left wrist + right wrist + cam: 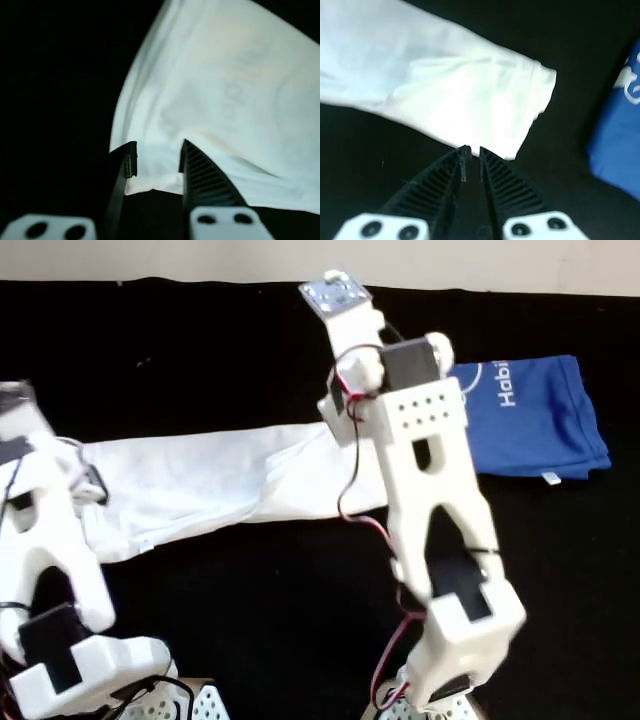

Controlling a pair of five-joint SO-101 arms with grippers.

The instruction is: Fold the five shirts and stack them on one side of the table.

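Note:
A white shirt (200, 485) lies stretched across the black table from the left to the middle. My left gripper (159, 150) is at its left end, open, with the shirt's edge (150, 172) lying between the two fingers. My right gripper (472, 150) is at the shirt's other end (470, 100), its fingers shut, with the cloth's edge on the table below the tips. In the high view my right arm (430, 470) covers that end of the shirt. A folded blue shirt (540, 420) lies at the back right.
The black table (250, 620) stretches bare in front of the white shirt. The blue shirt (620, 140) lies close beside the white shirt's right end. Both arm bases stand at the near edge.

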